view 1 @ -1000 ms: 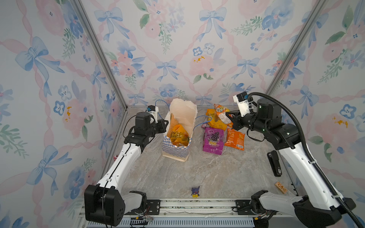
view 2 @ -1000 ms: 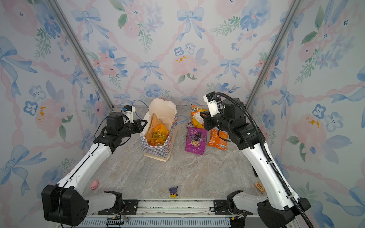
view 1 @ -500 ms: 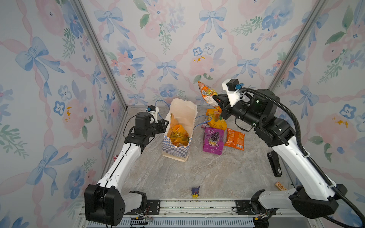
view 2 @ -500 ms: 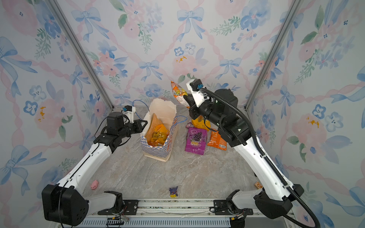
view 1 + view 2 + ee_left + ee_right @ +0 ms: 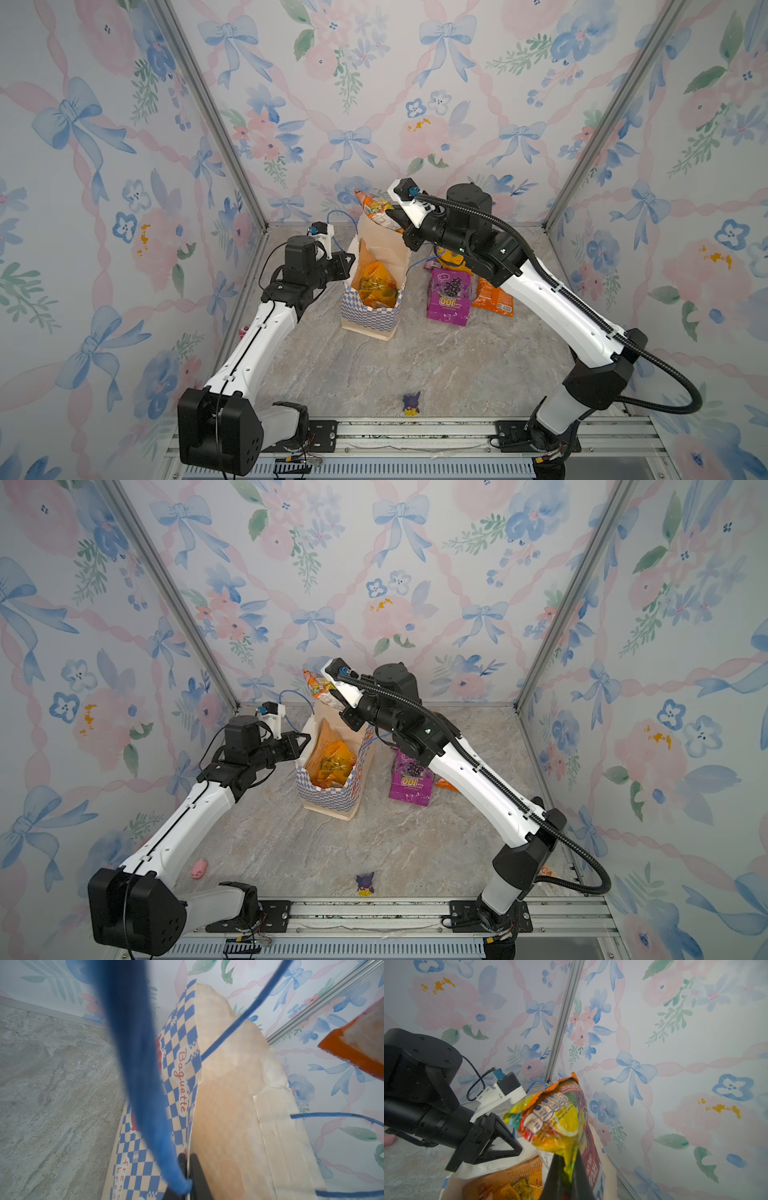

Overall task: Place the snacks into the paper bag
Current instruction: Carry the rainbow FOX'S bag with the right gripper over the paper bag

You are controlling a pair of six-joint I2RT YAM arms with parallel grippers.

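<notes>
Bright, soft light all over in both top views, with only pale shadows on the surface (image 5: 436, 365). Sharp and clear there, right out to the edges. Very blurry up close in the left wrist view: a fat, fuzzy blue cord handle (image 5: 133, 1064). Shiny spots on the snack packet (image 5: 556, 1118) in the right wrist view.

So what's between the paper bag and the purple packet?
Bare tabletop and a blue cord handle of the paper bag, in both top views.

Open paper bag (image 5: 365, 311) mouth above packets (image 5: 376, 286)
</notes>
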